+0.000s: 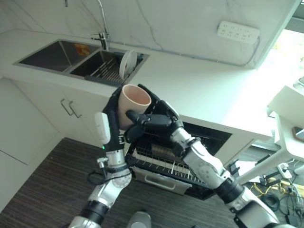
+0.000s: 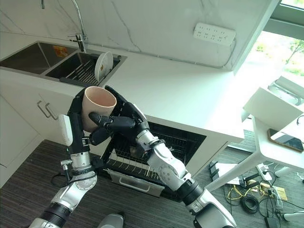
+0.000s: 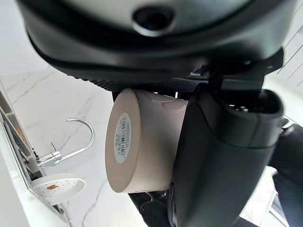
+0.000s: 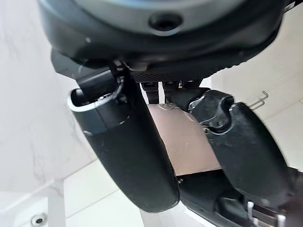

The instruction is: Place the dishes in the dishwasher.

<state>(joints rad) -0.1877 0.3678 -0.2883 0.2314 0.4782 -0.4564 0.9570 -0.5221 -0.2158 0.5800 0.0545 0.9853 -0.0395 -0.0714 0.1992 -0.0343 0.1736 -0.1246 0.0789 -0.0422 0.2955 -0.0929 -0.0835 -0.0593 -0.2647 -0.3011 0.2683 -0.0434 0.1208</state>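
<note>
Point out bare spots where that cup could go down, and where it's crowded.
Free: the counter between the sink and the power strip. Crowded: the sink's rack, with a plate standing in it. Both hands, left hand and right hand, wrap the cup above the dishwasher rack.

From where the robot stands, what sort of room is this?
Most likely a home-style kitchen: a double sink with a tap set in a white counter, and an open dishwasher with its rack pulled out below.
</note>
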